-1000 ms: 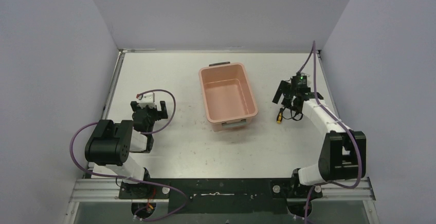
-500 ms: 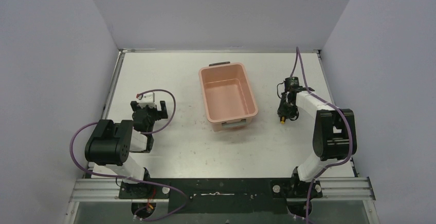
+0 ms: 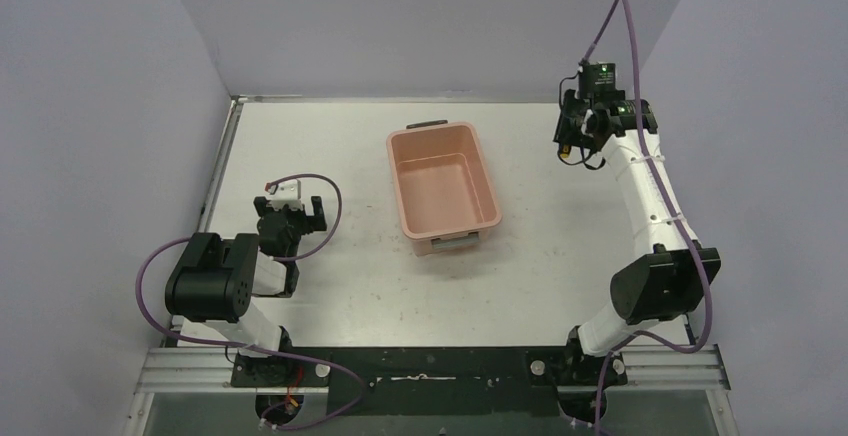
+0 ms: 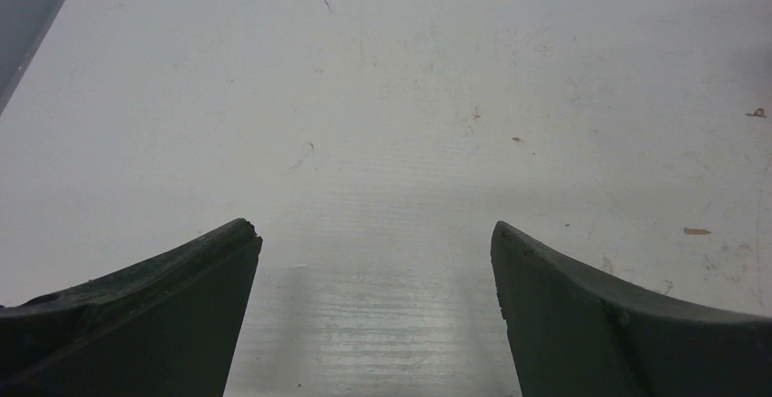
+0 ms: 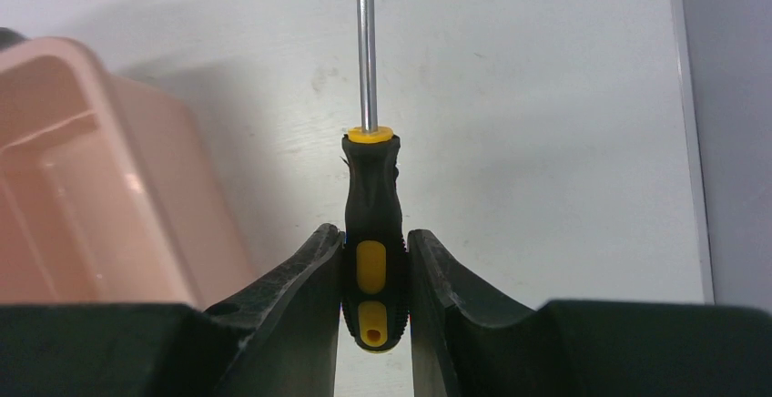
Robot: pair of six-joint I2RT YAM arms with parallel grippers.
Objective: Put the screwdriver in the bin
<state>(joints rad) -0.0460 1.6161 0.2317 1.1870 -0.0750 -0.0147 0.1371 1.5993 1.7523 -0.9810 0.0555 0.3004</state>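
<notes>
right gripper (image 5: 375,238) pinches screwdriver (image 5: 370,183) handle above table (image 3: 330,136) near far-right edge, open surface between it and bin (image 3: 397,181); left gripper (image 4: 373,233) wide, holding nothing.

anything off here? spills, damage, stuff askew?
Nothing stands out. The bin sits upright and empty, slightly skewed to the table edges. The screwdriver is clamped squarely by its handle in the right fingers, shaft straight. Only small scuffs mark the table.

Top view looks down from behind the arms (image 3: 645,191) on the whole table (image 3: 330,156). Wrist views look closely past left tool (image 4: 373,226) and right tool (image 5: 375,231) at it; the right shares the bin (image 5: 82,188) with top.
</notes>
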